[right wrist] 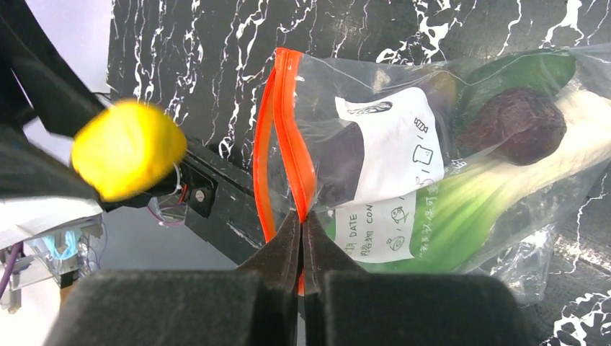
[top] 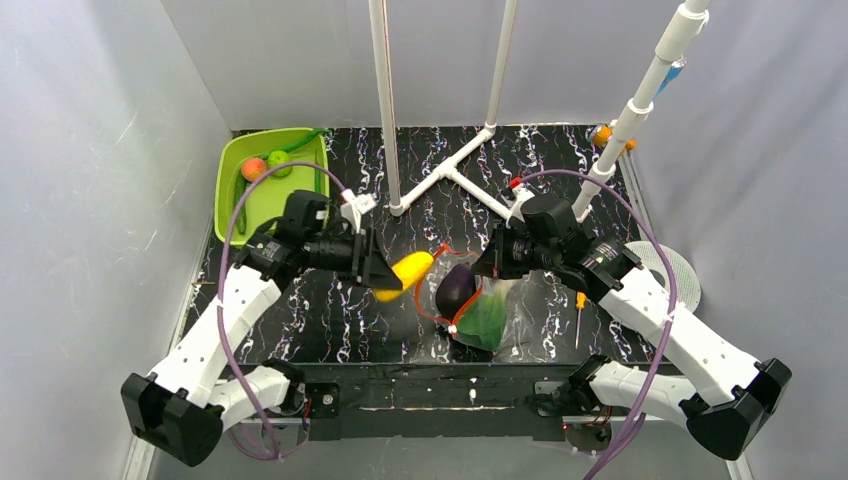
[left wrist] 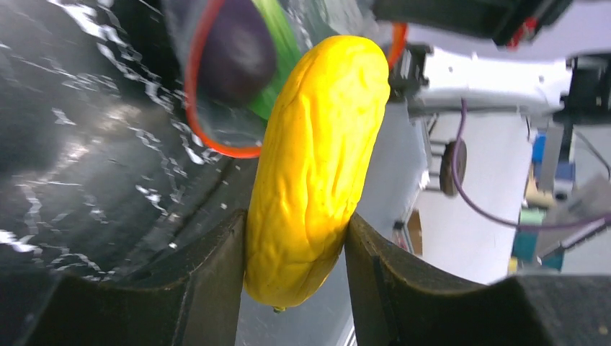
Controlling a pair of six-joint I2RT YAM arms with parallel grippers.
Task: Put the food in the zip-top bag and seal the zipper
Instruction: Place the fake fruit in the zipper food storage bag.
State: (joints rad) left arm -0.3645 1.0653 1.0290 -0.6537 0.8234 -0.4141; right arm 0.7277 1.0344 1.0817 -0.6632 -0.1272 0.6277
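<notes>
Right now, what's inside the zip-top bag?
The zip-top bag holds the dark purple eggplant and the leafy green vegetable. The white label covers part of both; anything beneath them is hidden.

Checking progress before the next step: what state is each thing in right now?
zip-top bag, open, part filled
zipper, unsealed, its strips apart
right tool, shut on the zipper
left tool, shut on the yellow piece
yellow piece, held off the table, near the bag's mouth
eggplant, inside the bag
leafy green, inside the bag
green tray, holding red-orange fruit and lime-green fruit
</notes>
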